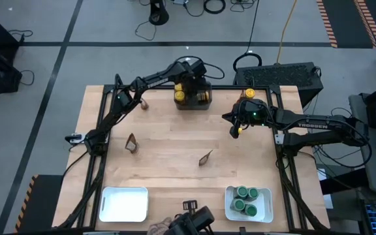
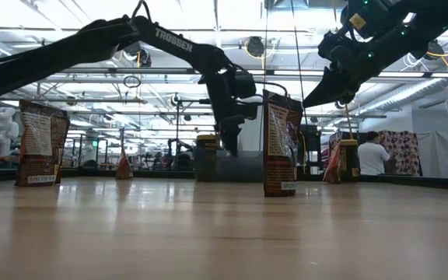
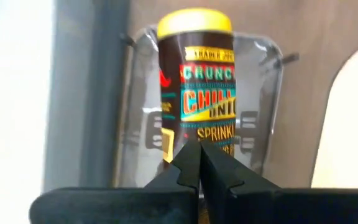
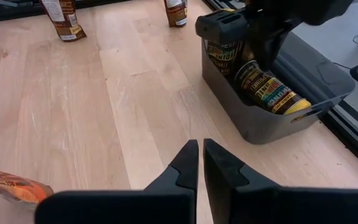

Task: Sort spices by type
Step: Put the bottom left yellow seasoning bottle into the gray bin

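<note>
The yellow-lidded jars (image 1: 179,96) lie inside the dark grey bin (image 1: 192,104) at the far edge of the wooden table (image 1: 175,140); the right wrist view shows them in it, packed close (image 4: 272,93), and the left wrist view looks straight at one jar (image 3: 196,87) with its yellow cap. The left gripper (image 1: 189,83) hangs right over that bin, its fingers (image 3: 188,168) pressed together with nothing between them. The green-lidded jars (image 1: 245,200) stand grouped in the white tray (image 1: 266,210) at the near right corner, while the other white tray (image 1: 124,203) sits at the near left. Four brown-orange packets are spread over the table, well apart: one near the far left edge (image 1: 143,103), one left of centre (image 1: 132,142), one near the middle (image 1: 205,157), one at the far right. The right gripper (image 1: 235,130) is raised above the table, right of the bin, with its fingers (image 4: 185,165) closed together and empty. One more jar (image 1: 249,94) stands by the table's far right edge, behind the right arm
</note>
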Motion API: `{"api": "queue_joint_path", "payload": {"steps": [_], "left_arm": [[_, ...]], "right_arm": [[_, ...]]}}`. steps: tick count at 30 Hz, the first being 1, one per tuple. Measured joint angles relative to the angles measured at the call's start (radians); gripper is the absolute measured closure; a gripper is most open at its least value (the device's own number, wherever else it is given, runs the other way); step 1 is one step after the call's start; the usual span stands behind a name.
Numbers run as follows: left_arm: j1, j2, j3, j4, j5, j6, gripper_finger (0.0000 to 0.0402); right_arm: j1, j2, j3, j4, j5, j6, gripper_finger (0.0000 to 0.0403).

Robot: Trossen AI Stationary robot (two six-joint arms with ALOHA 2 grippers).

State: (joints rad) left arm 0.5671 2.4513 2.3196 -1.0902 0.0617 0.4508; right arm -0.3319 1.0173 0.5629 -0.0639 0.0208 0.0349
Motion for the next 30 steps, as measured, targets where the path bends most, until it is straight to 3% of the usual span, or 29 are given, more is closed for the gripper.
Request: {"api": "queue_joint_path", "payload": {"steps": [7, 10, 16, 20, 30], "left_arm": [[-0.02, -0.01, 0.0, 0.021, -0.007, 0.013, 0.0376], [-0.031, -0.01, 0.0, 0.015, -0.02, 0.036, 0.0342], [-0.051, -0.01, 0.0, -0.035, -0.163, 0.062, 0.0247], [-0.051, -0.01, 0.0, -0.114, -0.168, 0.05, 0.0196], [-0.02, -0.01, -0.001, -0.078, -0.145, 0.046, 0.0138]], "right_arm": [[0.0, 0.0, 0.0, 0.0, 0.0, -0.002, 0.0397], [0.0, 0.0, 0.0, 0.0, 0.0, -0.002, 0.0397], [0.0, 0.0, 0.0, -0.001, 0.0, -0.012, 0.0397], [0.0, 0.0, 0.0, -0.001, 0.0, -0.02, 0.0397], [0.0, 0.0, 0.0, -0.002, 0.0, -0.025, 0.0397]]}}
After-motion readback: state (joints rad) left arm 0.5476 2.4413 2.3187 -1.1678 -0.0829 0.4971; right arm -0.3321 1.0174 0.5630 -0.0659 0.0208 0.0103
